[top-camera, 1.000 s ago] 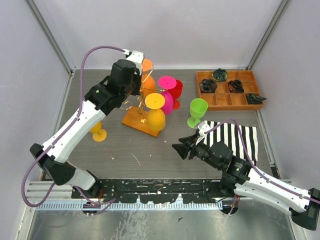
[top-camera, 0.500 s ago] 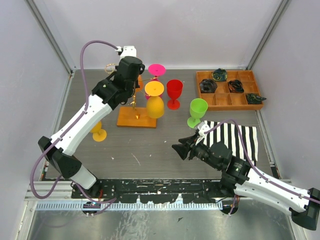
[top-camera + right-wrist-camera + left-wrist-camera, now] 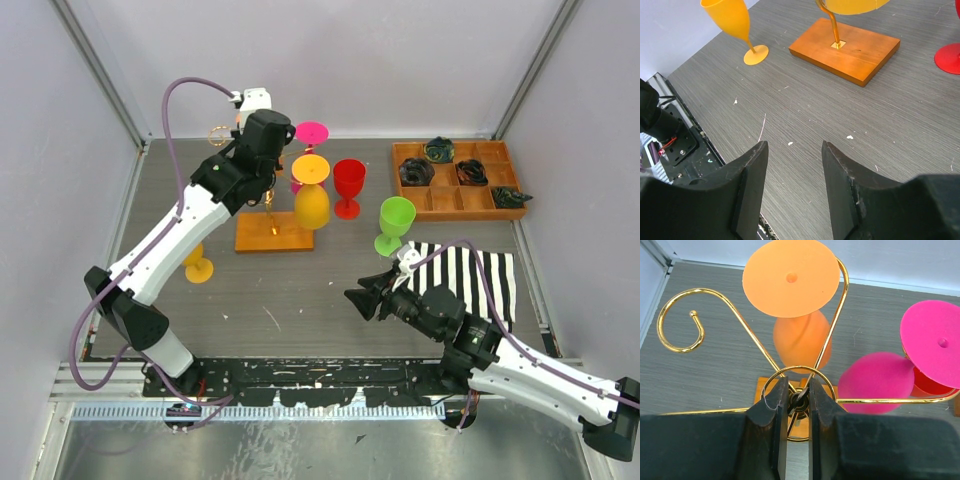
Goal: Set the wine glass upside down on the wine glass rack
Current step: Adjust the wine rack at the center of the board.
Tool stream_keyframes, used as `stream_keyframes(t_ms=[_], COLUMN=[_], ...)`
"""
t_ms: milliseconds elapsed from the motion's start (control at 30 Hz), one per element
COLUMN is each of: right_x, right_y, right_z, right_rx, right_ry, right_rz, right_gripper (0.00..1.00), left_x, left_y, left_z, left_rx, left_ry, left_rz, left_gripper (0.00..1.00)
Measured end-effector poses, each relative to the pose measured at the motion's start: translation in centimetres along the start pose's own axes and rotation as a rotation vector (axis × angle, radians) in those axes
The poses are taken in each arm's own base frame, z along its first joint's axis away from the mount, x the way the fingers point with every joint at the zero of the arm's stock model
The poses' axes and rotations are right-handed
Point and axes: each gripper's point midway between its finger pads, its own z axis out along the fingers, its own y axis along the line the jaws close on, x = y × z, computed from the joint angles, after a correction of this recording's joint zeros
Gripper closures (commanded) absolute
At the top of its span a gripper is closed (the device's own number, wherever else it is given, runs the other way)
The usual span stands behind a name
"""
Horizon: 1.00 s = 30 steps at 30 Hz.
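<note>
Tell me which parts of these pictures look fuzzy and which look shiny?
Left wrist view: the left gripper up close looks soft, while the gold wine glass rack glints with bright streaks. Right wrist view: the right gripper is a bit blurry, the table grain sharp. Top view: even light, faint shadows.

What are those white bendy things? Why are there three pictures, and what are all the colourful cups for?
Those are two robot arms, each ending in a two-finger gripper. The big picture looks down from above. The other two come from small cameras on each wrist. The left gripper is pinched shut on the top of the gold wine glass rack, where an orange glass and a pink glass hang upside down. The right gripper is open and holds nothing. On the table stand a red glass, a green glass and a yellow glass. There are also a striped cloth and a wooden tray.
</note>
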Motion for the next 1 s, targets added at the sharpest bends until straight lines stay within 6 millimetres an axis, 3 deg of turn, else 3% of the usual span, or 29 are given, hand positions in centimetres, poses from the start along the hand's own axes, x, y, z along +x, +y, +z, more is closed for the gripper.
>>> stream_keyframes(t_ms=[200,433,633,833,867,933,1000], right_x=[0.1,0.5,0.5,1.0,1.2,1.3,1.2], right_y=[0.0,-0.1,-0.2,-1.3,-1.6,-2.0,-2.3], right_z=[-0.1,0.1,0.2,-0.1,-0.2,-0.5,-0.8], right_rx=[0.0,0.005,0.009,0.087,0.107,0.141,0.175], right_ry=[-0.001,0.015,0.016,0.035,0.047,0.064,0.079], right_rz=[0.003,0.004,0.013,0.065,0.074,0.1,0.135], right_gripper=[0.47,0.47,0.41,0.27,0.23,0.04,0.0], left_x=[-0.3,-3.0,-5.0,-6.7,-7.0,-7.3,-7.4], left_y=[-0.1,0.2,0.8,0.4,0.6,1.6,3.0], left_z=[0.0,-1.3,-3.0,-6.8,-7.8,-10.1,-12.4], left_rx=[0.001,0.027,0.068,0.274,0.311,0.374,0.417], left_ry=[-0.011,-0.085,-0.132,-0.188,-0.2,-0.227,-0.257], left_rz=[-0.014,-0.087,-0.102,-0.054,-0.045,-0.034,-0.035], left_gripper=[0.66,0.52,0.39,0.3,0.29,0.28,0.27])
